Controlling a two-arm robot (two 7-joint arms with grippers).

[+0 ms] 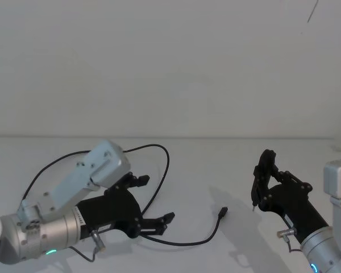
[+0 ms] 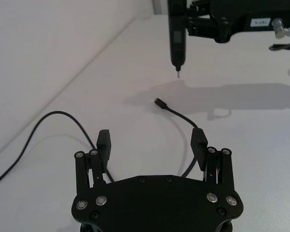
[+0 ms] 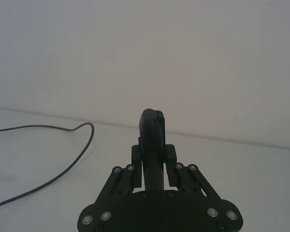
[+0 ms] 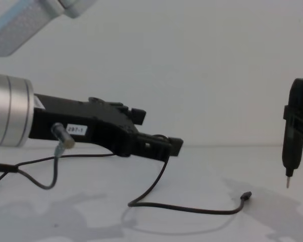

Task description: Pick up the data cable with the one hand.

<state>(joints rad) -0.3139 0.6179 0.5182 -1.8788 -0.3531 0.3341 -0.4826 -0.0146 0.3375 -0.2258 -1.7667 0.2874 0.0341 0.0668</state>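
Note:
The data cable [image 1: 184, 243] lies loose on the white table, looping back behind my left arm and ending in a small black plug [image 1: 223, 212]. My left gripper [image 1: 156, 198], the black hand labelled 297-1, is open and hovers over the cable's middle stretch with nothing held. In the left wrist view the cable [image 2: 181, 115] runs under both fingers of that gripper [image 2: 151, 142], and the plug [image 2: 159, 102] lies ahead of it. From the chest the gripper [image 4: 159, 132] is above the cable [image 4: 192, 207]. My right gripper [image 1: 267, 170] is shut on a pen-shaped black tool [image 4: 291, 136], to the right of the plug.
The tool's tip [image 2: 177, 73] points down at the table just beyond the plug. A grey wire with a silver connector [image 4: 63, 138] hangs from my left wrist. A plain white wall [image 1: 170, 68] backs the white table [image 1: 216, 165].

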